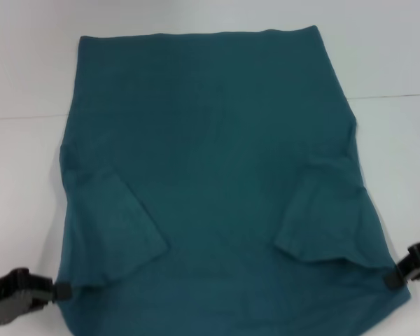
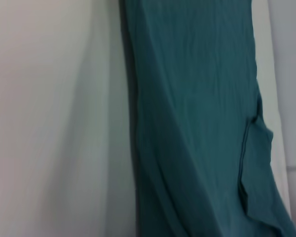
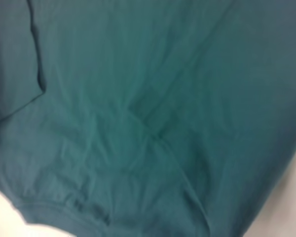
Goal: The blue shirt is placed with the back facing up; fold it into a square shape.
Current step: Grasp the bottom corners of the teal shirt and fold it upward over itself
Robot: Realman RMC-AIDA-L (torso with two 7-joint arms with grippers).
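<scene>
The blue shirt (image 1: 210,175) lies plain side up on the white table (image 1: 28,70), both short sleeves turned inward over the body. My left gripper (image 1: 59,288) pinches the shirt's left edge near the front. At the opposite edge my right gripper (image 1: 392,278) holds the cloth at about the same height. The near part of the shirt stretches between the two grippers. In the left wrist view the blue shirt (image 2: 197,123) runs as a long band with one folded sleeve (image 2: 256,168) on it. The right wrist view is filled by the blue shirt (image 3: 153,118), creased, with a hem along one side.
A thin seam (image 1: 392,96) crosses the table behind the shirt's middle. Bare white table (image 2: 49,118) surrounds the shirt on the left, right and far sides.
</scene>
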